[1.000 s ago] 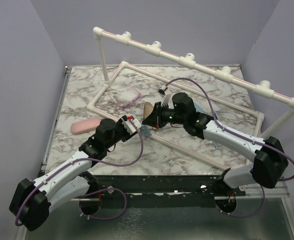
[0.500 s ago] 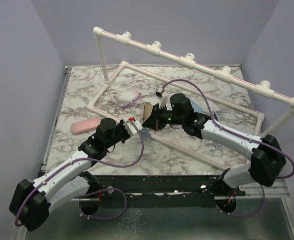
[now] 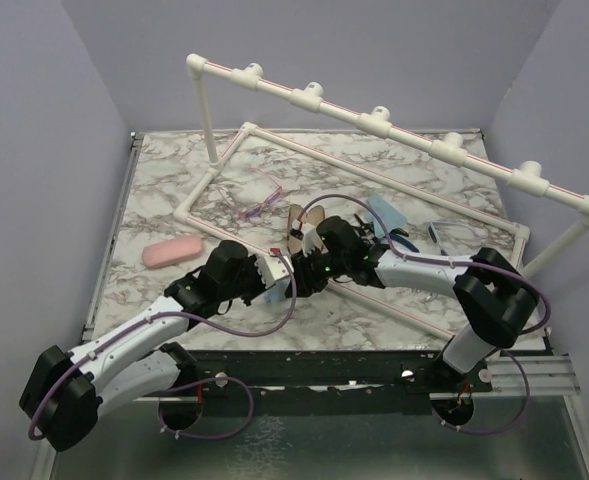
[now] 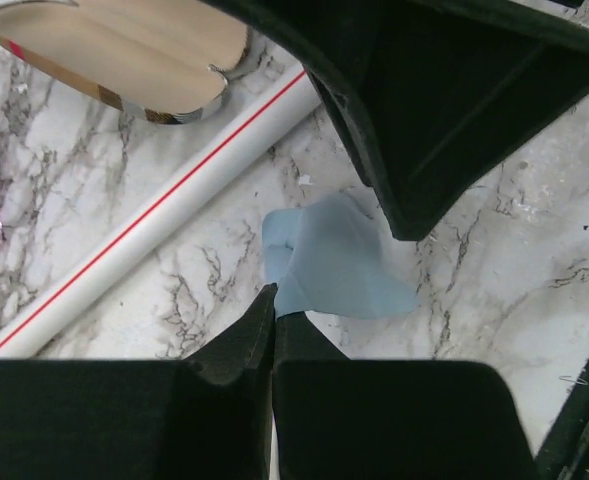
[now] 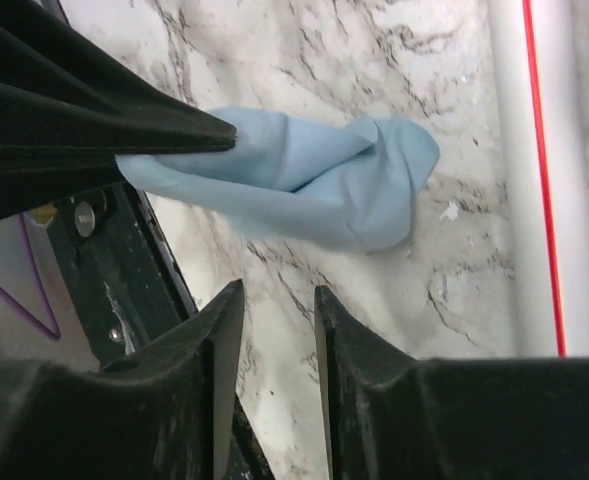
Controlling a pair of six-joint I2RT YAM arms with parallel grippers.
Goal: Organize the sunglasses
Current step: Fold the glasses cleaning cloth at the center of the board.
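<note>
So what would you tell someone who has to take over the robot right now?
Left gripper: shut on a corner of the blue cloth, which lies on the table.
Right gripper: open and empty, right next to the cloth.
Pink glasses: loose on the table, just beyond the brown case.
Blue glasses: loose on the table, far right.
The brown case is open, and the part in view looks empty. The pink case is shut, at the left.
Done: neither pair is put away yet.
Left: probably sort out the cloth, then get both pairs into place.
</note>
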